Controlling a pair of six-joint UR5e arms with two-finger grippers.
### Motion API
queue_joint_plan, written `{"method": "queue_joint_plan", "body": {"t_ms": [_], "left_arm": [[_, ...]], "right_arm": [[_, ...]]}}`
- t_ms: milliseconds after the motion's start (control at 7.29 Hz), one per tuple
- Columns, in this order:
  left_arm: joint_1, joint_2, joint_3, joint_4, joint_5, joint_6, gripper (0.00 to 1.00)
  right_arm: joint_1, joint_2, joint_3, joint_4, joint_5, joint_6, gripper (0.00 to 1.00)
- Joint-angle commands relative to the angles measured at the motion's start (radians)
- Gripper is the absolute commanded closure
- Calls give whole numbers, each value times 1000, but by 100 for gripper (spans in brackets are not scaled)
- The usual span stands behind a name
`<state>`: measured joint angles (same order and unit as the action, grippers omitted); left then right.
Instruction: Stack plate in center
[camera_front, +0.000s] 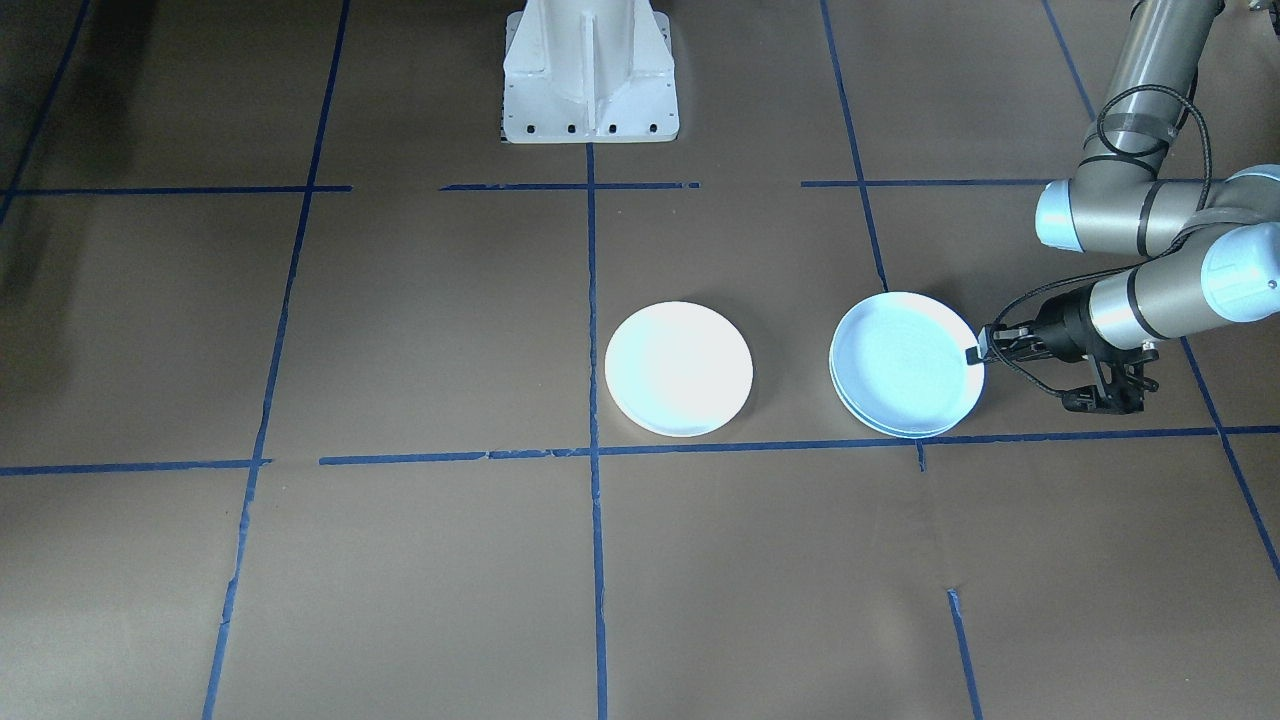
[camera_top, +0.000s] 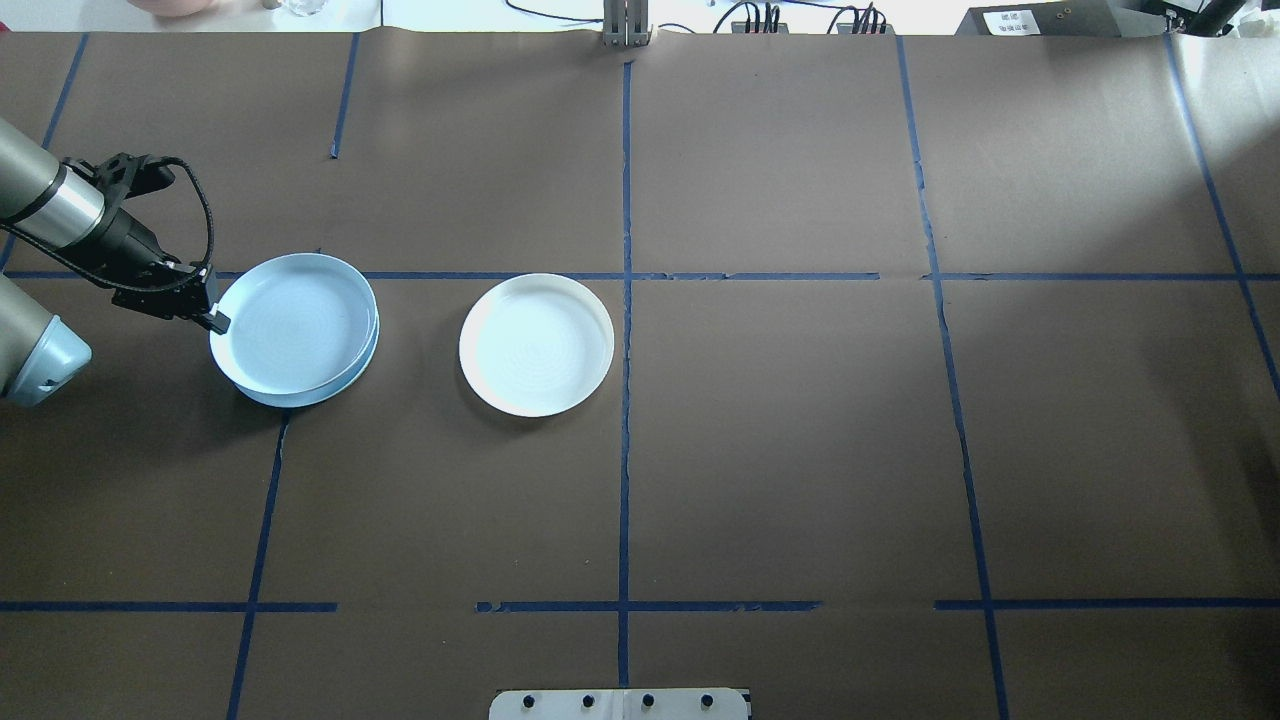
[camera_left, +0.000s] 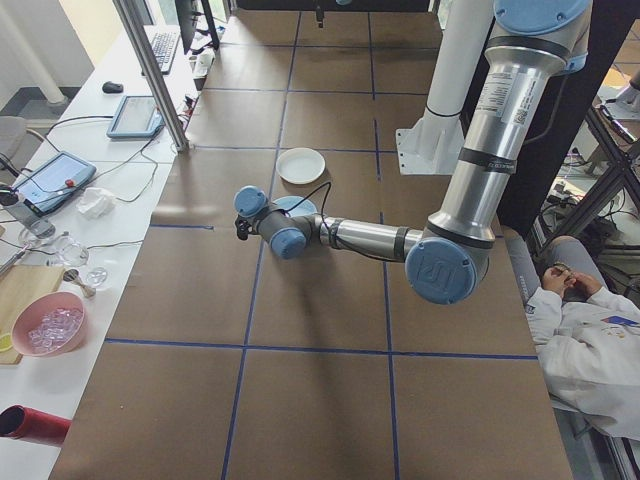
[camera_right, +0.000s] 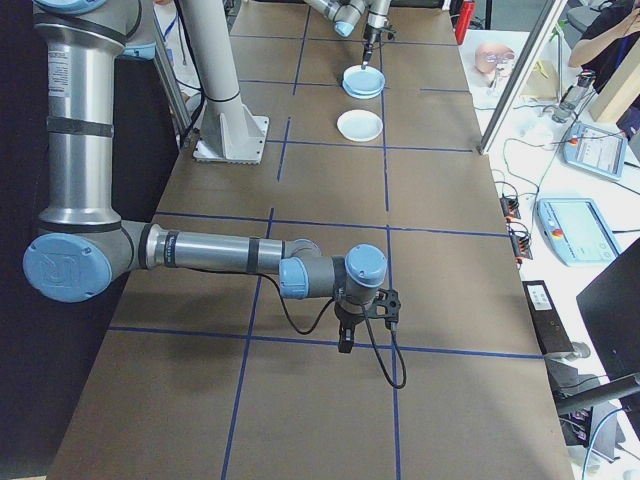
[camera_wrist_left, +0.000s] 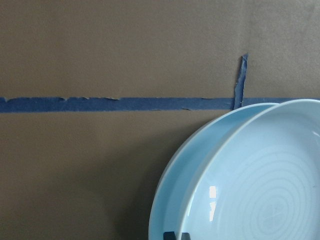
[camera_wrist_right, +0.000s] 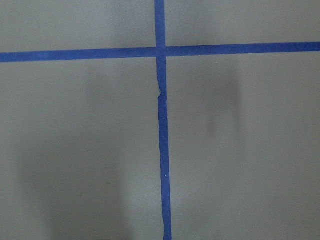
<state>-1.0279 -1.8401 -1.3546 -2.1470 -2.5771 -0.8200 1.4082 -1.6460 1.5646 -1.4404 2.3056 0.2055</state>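
Nearest the left wrist camera: the rim of the upper light-blue round plate, filling the lower right of that frame, tilted, with the lower light-blue plate's edge showing just outside it. Dark fingertips sat at the bottom edge of the frame on that rim.

Overhead view: left hand was at the left side of the frame, pinching the near-left rim of the upper plate; its jaws were closed onto the rim. The upper plate sat offset on the lower one, not concentric, the lower one peeking out at the bottom right. The pair lay just below a blue tape line on the brown paper-covered desk.

A white round plate lay flat, just left of the centre vertical tape line, near the blue pair but not touching it.

Front-facing view mirrored this: blue stack at centre right, white plate at centre, the robot's white base pedestal at top centre.

Right hand showed only in the right side view, lower centre of the frame, pointing down over a tape line, well apart from all plates; I cannot tell if it was spread or pressed together. Its wrist camera saw only a tape crossing.

A person in a white coat sat at the right edge of the left side view.
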Motion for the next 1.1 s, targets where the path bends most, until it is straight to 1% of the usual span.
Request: {"method": "queue_joint_plan", "body": {"t_ms": [0,137,549,824,961], "left_arm": [[2,1,-1,1,3,2,21],[2,2,0,1,5,5,13],[3,2,-9,-7,0,-2,12],[12,-10,-84,-8,2,-72,13],[40,-36,-95,-22,12,-124,13]], "right_arm": [[0,0,0,0,0,0,0],[0,0,0,0,0,0,0],[0,0,0,0,0,0,0],[0,0,0,0,0,0,0],[-2,0,0,0,0,0,0]]}}
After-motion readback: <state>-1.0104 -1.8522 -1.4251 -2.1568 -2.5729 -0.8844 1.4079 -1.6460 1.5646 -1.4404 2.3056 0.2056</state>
